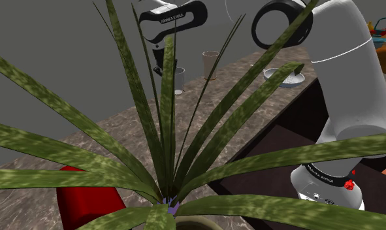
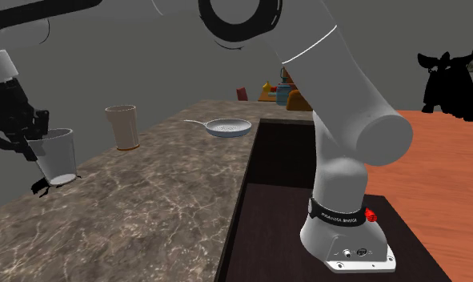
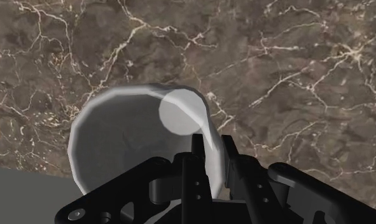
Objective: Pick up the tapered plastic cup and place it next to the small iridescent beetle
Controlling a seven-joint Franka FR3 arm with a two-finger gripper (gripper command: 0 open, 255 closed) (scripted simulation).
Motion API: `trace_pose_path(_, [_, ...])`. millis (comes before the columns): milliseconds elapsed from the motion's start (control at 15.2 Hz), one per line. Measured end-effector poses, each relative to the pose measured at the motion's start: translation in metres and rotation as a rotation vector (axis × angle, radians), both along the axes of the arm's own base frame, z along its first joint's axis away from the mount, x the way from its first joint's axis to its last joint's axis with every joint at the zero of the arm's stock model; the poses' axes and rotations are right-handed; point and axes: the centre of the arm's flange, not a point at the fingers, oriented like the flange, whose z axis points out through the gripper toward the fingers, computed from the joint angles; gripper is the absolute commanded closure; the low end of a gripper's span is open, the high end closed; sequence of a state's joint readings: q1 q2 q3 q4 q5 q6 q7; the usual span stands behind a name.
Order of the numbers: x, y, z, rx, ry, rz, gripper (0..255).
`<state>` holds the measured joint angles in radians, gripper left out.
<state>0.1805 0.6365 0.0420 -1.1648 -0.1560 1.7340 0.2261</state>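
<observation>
Pinching the wall of the pale translucent cup [image 2: 54,156] with the black pincer [image 3: 210,153], one finger inside, one outside. Holding it tilted, low over the marbled table [image 2: 162,192], just beside the small dark beetle [image 2: 40,187]

White arm [image 2: 350,120] with dark joints [image 2: 241,18], black pincer [image 3: 212,167].

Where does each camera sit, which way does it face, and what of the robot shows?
Shoulder view: behind a green long-leaved plant, looking along the brown marble counter; white arm at its right.
Second exterior view: beside the arm's base, facing along the counter; black gripper at its left.
Wrist view: on the hand, looking down into the translucent grey tapered cup its fingers clasp.
Shared: both exterior views show that cup, a beige cup and a round grey pan.
</observation>
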Motion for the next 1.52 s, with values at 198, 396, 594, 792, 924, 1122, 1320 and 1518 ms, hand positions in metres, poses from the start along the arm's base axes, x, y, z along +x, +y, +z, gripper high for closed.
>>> trace_pose_path(198, [0.0, 0.0, -0.016, 0.0, 0.0, 0.0, 255])
trace_pose_path(396, [0.0, 0.0, -0.031, 0.0, 0.0, 0.0, 255])
trace_pose_path(594, [-0.001, 0.0, -0.044, 0.0, 0.0, 0.0, 255])
trace_pose_path(792, [-0.001, 0.0, -0.046, 0.0, 0.0, 0.0, 255])
trace_pose_path(924, [-0.001, 0.0, -0.046, 0.0, 0.0, 0.0, 255])
trace_pose_path(1122, [-0.001, 0.0, -0.046, 0.0, -0.001, 0.0, 0])
trace_pose_path(1320, [-0.001, 0.0, -0.046, 0.0, -0.001, 0.0, 0])
trace_pose_path(1518, [-0.001, 0.002, -0.031, 0.0, -0.001, 0.0, 0])
